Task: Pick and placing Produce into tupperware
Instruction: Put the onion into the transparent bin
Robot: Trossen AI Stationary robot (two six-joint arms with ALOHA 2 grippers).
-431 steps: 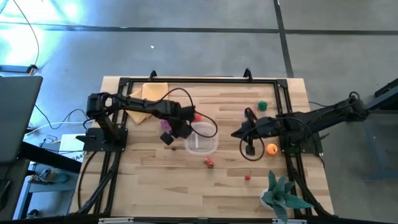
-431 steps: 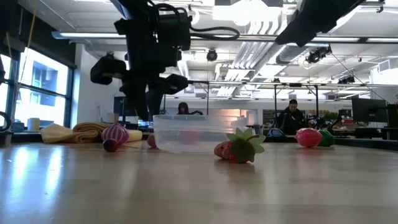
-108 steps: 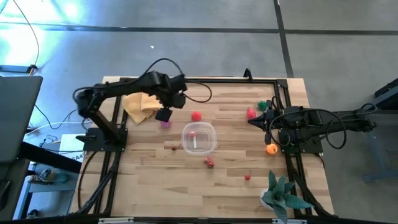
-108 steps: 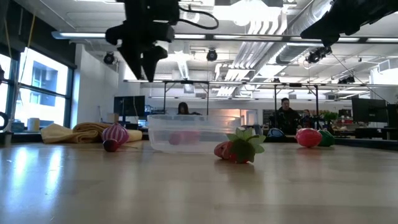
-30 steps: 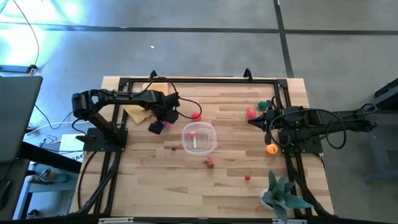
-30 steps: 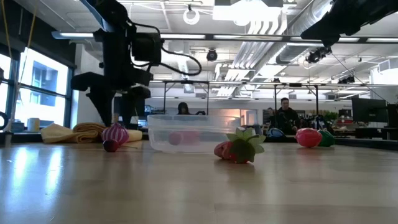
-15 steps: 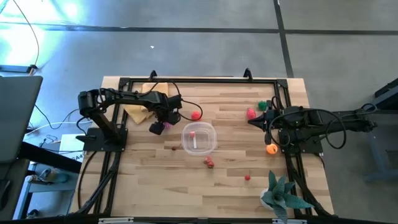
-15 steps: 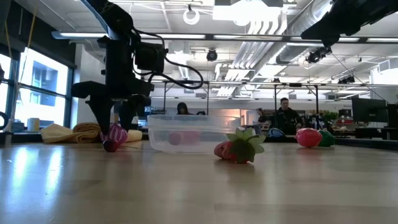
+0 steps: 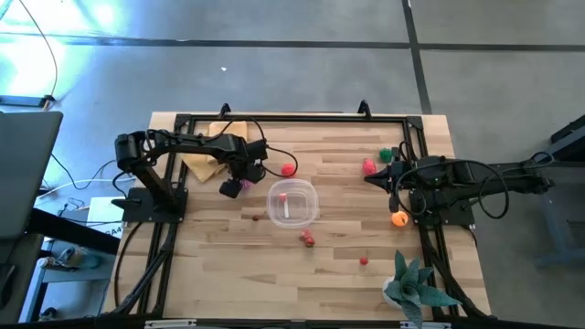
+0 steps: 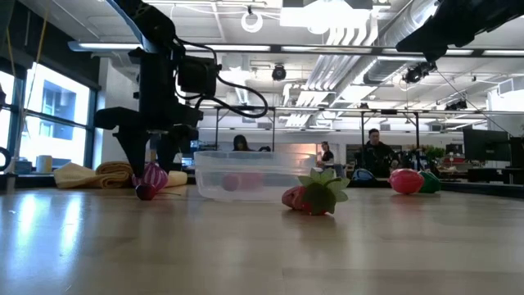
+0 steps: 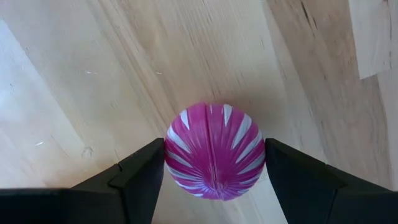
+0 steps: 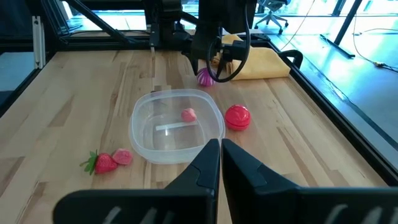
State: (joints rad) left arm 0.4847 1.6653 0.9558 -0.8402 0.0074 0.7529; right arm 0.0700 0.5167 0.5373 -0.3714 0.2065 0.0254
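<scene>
At the near edge of the wooden table [image 9: 228, 247], around five o'clock, the spiky potted plant [image 9: 413, 285] sits well away from the action; a small red piece [image 9: 364, 260] lies just up from it, and a strawberry [image 10: 315, 195] with a pink bit beside it rests just short of the tub at six o'clock.

The tupperware [image 9: 292, 202] holds the centre, clear and upright, with one pink piece [image 12: 188, 114] lying inside it.

Now to nine o'clock of the tub: the left gripper [image 9: 234, 186] is down at the table with its fingers [image 11: 134, 180] parted either side of the purple striped onion [image 11: 214, 151]; the jaws sit close against the onion's flanks, though firm contact I cannot confirm, and the onion rests on the wood. A second ago that gripper hung a touch higher, clear of the onion; half a second ago it was already where it is now.

A red round fruit [image 9: 289, 168] lies at eleven o'clock of the tub; the yellow cloth [image 9: 208, 153] sits beyond the left arm.

Off at three o'clock the right gripper [image 9: 369, 178] waits with fingers pressed together, empty, unmoved from a second ago; an orange piece [image 9: 398, 218], a pink one [image 9: 369, 166] and a green one [image 9: 387, 155] lie around it.
</scene>
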